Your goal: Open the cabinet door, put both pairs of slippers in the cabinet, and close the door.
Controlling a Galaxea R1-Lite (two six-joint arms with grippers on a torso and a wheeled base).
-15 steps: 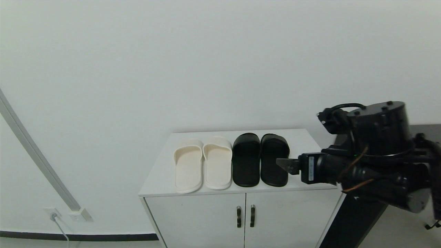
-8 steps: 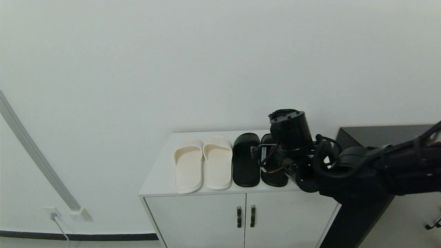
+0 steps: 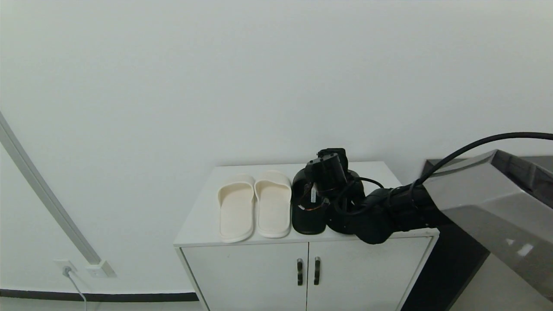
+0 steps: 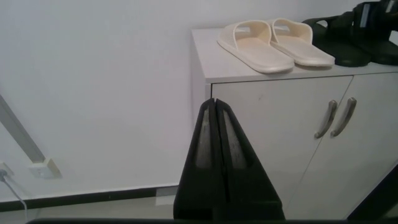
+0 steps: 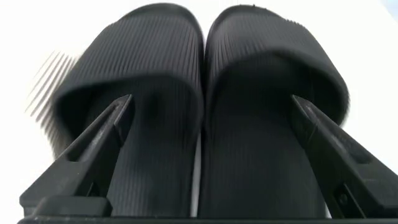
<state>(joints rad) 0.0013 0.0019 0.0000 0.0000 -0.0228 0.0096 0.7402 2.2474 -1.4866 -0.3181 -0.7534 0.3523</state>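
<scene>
Right pincer: the right gripper (image 5: pixel 211 99) stood wide open and empty, with the jaws spread to less than the full width of the black slippers (image 5: pixel 149 68).
Finger placement: one finger (image 5: pixel 93 146) lay over each slipper of the black pair, with the tips level with the ribbed straps.
Contact: it could not be told whether either finger touched a slipper; nothing was clasped between them.
Left pincer: the left gripper (image 4: pixel 214 106) was clenched, with the fingers pressed flat together and nothing between them. It was held in front of the cabinet (image 3: pixel 203 216), off its front left corner and a little higher than its top.
Black pair: it sat on the cabinet top at the centre of the head view, toes toward the wall (image 3: pixel 276 86), side by side and touching.
White pair: the white slippers (image 3: pixel 255 205) sat on the same top, just left of the black pair, and nothing gripped them.
Doors: both doors (image 3: pixel 246 276) were closed, and the two handles (image 3: pixel 299 271) stood side by side at the centre seam.
Hidden: in the head view the right arm's wrist covered the right black slipper and the strap of the left one; only the left heel showed.
Cut off: the lower part of the cabinet ran out of the bottom of the frame.
Hard to make out: a dark unit (image 3: pixel 436 276) stood against the cabinet's right side, and its form was unclear.
Other: a wall socket (image 3: pixel 65 268) sat at lower left.
</scene>
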